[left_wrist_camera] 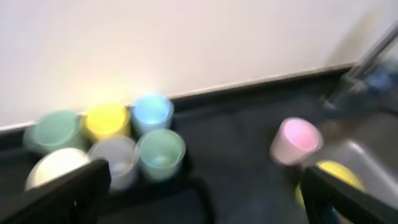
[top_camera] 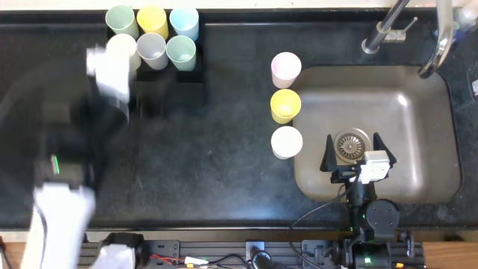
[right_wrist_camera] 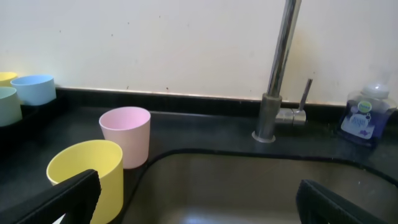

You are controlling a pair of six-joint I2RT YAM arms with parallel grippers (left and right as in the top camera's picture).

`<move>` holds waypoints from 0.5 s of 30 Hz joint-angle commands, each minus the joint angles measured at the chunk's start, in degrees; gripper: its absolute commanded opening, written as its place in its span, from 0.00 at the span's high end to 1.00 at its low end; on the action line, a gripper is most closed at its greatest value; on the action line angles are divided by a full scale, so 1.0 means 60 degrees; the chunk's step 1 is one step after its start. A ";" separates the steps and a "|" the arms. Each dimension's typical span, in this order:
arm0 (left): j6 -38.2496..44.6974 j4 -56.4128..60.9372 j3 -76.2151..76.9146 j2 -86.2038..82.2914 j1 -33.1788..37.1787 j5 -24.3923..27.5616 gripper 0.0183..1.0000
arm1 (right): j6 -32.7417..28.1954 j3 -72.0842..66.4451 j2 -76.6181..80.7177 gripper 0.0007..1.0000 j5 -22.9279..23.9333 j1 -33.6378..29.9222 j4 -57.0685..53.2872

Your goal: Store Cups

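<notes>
Left end effector (left_wrist_camera: 204,180) spread wide, empty, near six stored cups (top_camera: 152,49) at 11 o'clock. Right end effector (top_camera: 355,153) spread too, empty, over sink (top_camera: 418,134). Pink cup (top_camera: 285,69), yellow cup (top_camera: 285,104), white cup (top_camera: 286,142) left on bench (top_camera: 224,164) at sink's 9 o'clock rim, so approx 2/3 done imo.

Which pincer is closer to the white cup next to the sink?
Right. The right pincer hangs over the sink, close beside the white cup. The left pincer is far across the counter, by the cluster of six cups.
</notes>
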 commanded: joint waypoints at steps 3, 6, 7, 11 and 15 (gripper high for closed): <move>-0.2477 -0.3770 0.8109 0.6328 -0.1344 0.0827 0.00 | 0.0076 -0.0127 -0.0084 0.00 -0.0033 -0.0062 0.0044; -0.3759 -0.5763 1.1245 0.8706 -0.2324 -0.0025 0.00 | 0.0076 -0.0127 -0.0084 0.00 -0.0033 -0.0062 0.0044; -0.4062 -0.6280 1.1945 0.9293 -0.2626 -0.0259 0.00 | 0.0076 -0.0127 -0.0084 0.00 -0.0033 -0.0062 0.0044; -0.5082 -0.7577 1.3442 1.1023 -0.3763 -0.1129 0.00 | 0.0076 -0.0127 -0.0084 0.00 -0.0033 -0.0062 0.0044; -0.5734 -0.7668 1.3555 1.1675 -0.4550 -0.1701 0.00 | 0.0076 -0.0127 -0.0084 0.00 -0.0033 -0.0062 0.0044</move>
